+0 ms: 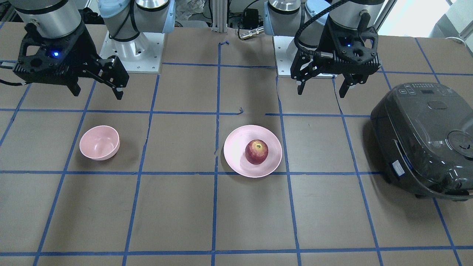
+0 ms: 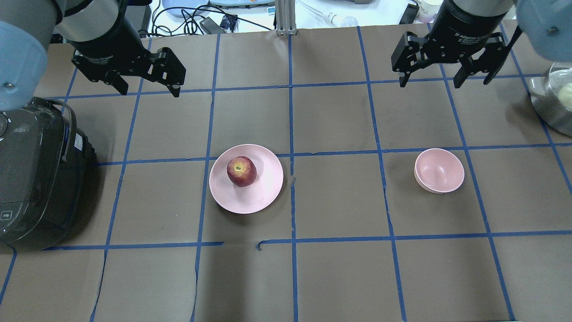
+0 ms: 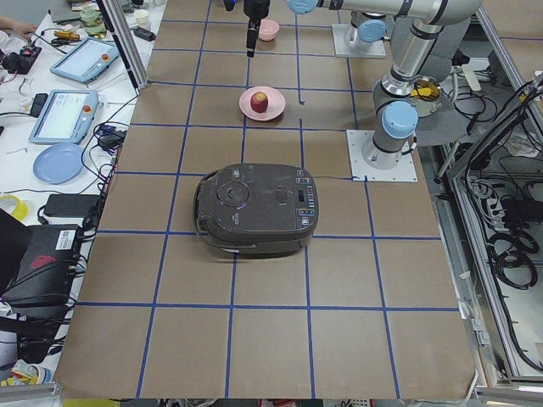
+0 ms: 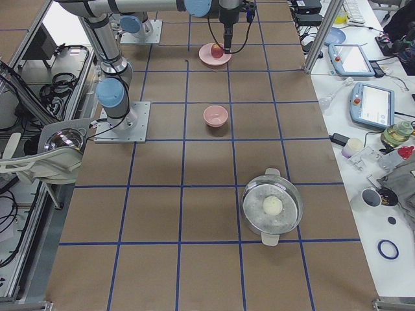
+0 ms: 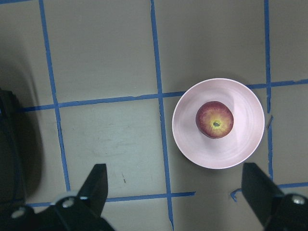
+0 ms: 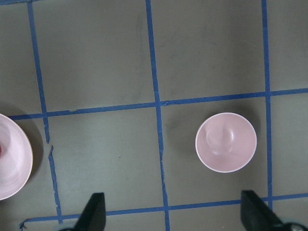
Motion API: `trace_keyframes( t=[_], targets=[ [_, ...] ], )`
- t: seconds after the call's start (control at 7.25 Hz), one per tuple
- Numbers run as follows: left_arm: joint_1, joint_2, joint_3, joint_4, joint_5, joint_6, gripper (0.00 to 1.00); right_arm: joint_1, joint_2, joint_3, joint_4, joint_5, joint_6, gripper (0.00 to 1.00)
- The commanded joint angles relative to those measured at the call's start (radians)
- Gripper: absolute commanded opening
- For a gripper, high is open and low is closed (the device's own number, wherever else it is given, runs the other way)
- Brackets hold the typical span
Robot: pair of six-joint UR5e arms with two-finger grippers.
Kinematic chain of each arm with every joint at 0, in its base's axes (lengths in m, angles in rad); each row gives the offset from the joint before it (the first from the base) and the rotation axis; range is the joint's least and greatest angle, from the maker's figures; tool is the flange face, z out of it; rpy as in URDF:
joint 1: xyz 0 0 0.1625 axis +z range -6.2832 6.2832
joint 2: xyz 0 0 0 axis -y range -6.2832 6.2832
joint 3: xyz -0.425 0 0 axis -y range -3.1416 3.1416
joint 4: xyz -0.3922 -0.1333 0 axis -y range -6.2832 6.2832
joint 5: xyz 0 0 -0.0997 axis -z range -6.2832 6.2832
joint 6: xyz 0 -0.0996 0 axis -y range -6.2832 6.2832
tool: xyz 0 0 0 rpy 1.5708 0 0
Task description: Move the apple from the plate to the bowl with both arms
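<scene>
The red apple (image 1: 257, 151) (image 2: 241, 171) (image 5: 214, 119) sits on the wide pale pink plate (image 1: 236, 151) (image 2: 263, 188) (image 5: 240, 139) near the table's middle. The small pink bowl (image 1: 99, 142) (image 2: 439, 171) (image 6: 225, 142) stands empty on the robot's right side. My left gripper (image 1: 321, 92) (image 2: 149, 93) (image 5: 177, 192) hangs open and empty above the table, back and left of the plate. My right gripper (image 1: 98, 94) (image 2: 430, 85) (image 6: 173, 211) hangs open and empty, back of the bowl.
A dark rice cooker (image 1: 425, 140) (image 2: 31, 179) stands at the table's left end, beside the left arm. A steel pot (image 2: 554, 98) (image 4: 272, 207) with a pale round thing in it stands at the right end. Blue tape lines grid the brown table.
</scene>
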Motion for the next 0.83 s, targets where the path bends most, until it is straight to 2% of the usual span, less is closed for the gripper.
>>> trace_keyframes(
  t=[0.0, 0.69],
  targets=[
    [-0.001, -0.01, -0.003, 0.009, -0.001, 0.0, 1.0, 0.0, 0.0, -0.001, 0.0, 0.001, -0.001, 1.0],
    [-0.004, -0.016, -0.003, 0.012, -0.002, 0.0, 1.0, -0.002, 0.0, 0.008, 0.0, 0.001, -0.008, 1.0]
  ],
)
